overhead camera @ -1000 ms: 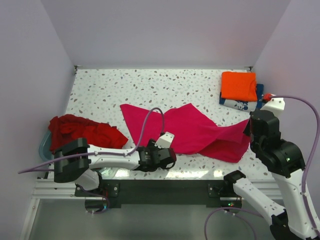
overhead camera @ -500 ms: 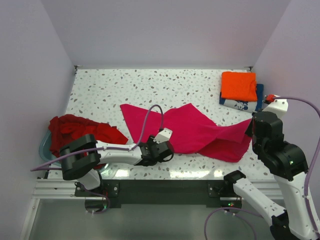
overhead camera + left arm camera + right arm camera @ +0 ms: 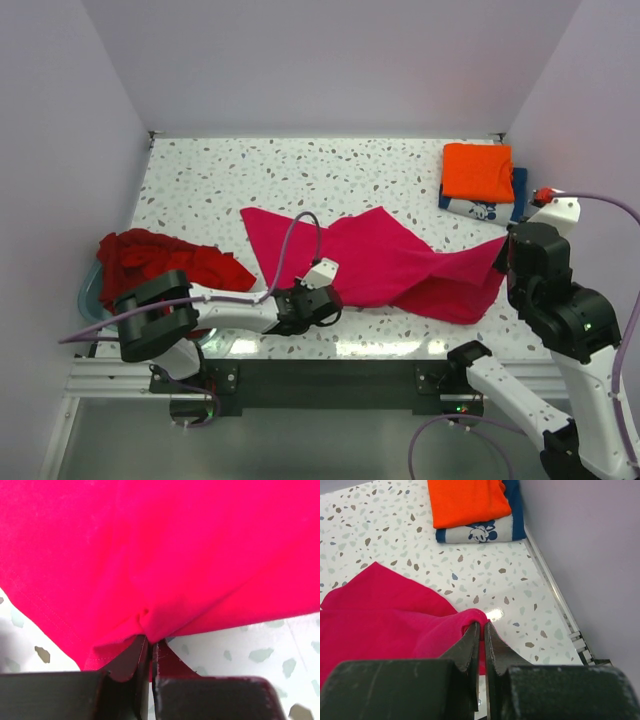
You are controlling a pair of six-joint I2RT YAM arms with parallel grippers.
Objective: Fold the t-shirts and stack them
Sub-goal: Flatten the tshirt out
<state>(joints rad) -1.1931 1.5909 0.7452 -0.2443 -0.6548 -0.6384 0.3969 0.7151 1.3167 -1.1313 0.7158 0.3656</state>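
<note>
A: What changes just now?
B: The left fingers [image 3: 146,652], open a moment ago, pinch shut on the magenta t-shirt [image 3: 390,260] at its eight o'clock hem; the right fingers [image 3: 477,632] grip its three o'clock corner. Both ends held, so I judge a fold can start.
A: Any writing?
B: None readable. There is only a cartoon mouse print [image 3: 480,531] on the navy t-shirt [image 3: 480,208] under the orange t-shirt [image 3: 477,171], at one o'clock on the counter [image 3: 250,170].

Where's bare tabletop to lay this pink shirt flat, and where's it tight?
Widest bare patch: the back of the table, between the rear wall and the magenta shirt, left of the orange-on-navy stack. Crowded: the left side by the dark red pile, and the narrow near edge.
</note>
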